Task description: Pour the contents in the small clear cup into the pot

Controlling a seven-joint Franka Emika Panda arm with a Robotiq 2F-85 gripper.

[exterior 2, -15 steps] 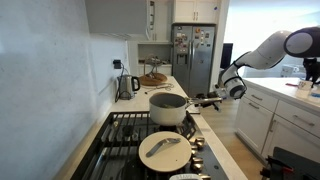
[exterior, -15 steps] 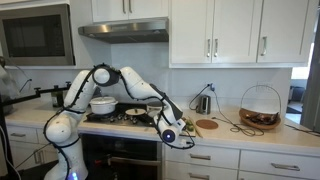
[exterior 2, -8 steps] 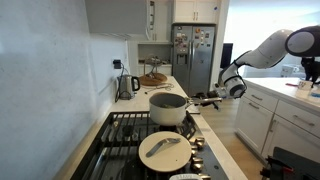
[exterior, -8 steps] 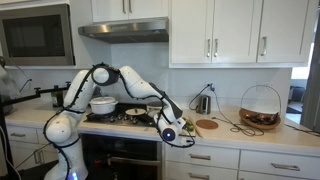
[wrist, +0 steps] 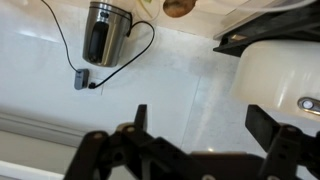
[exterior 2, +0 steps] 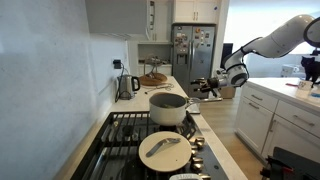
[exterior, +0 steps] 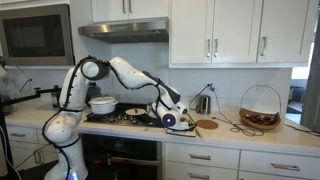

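You raised the gripper (exterior: 178, 119) upward from low over the counter; its fingers stood open, empty.

The gripper (wrist: 195, 150) hangs with its dark fingers (wrist: 272, 135) spread wide before the white wall, where a metal kettle (wrist: 102, 32) (its cord (wrist: 60, 45) trailing to a small plug (wrist: 81, 79)) stands well apart from a white pot (wrist: 280, 75).

Both exterior views share the stove (exterior: 125, 117) — frontal and lengthwise — while the wrist view apparently looks across at the back wall.
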